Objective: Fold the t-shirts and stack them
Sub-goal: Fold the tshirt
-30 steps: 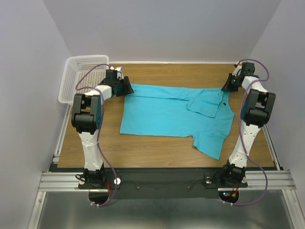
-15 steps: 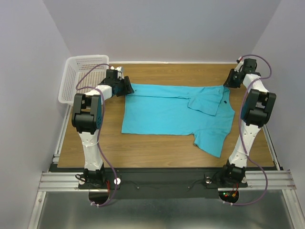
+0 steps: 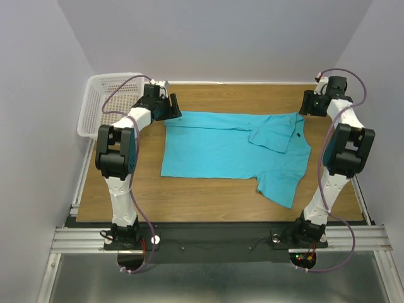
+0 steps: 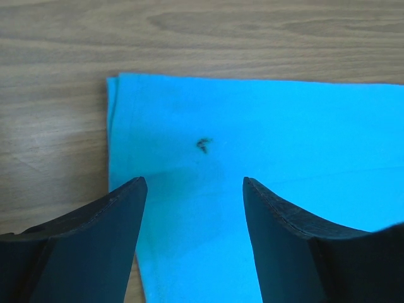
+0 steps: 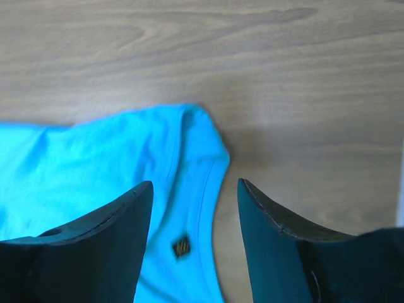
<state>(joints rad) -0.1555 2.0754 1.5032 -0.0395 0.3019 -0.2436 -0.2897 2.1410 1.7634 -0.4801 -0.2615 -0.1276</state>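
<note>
A turquoise t-shirt (image 3: 227,148) lies spread on the wooden table, folded lengthwise, with one sleeve hanging toward the near right. My left gripper (image 3: 169,108) hovers open over the shirt's far-left corner; in the left wrist view that corner (image 4: 208,145) lies flat on the wood below the left gripper (image 4: 194,184). Above the far-right corner my right gripper (image 3: 309,104) is open too. The right wrist view shows the cloth's edge (image 5: 189,158) under the right gripper (image 5: 194,187), and nothing is pinched.
A white mesh basket (image 3: 104,101) stands at the far-left corner of the table. Walls close in on the left, right and back. Bare wood (image 3: 208,95) runs along the far edge behind the shirt.
The right gripper has let go of the shirt's far-right corner, opened and drawn back to the far right. The left gripper rose and opened a little wider. The shirt stayed flat.
</note>
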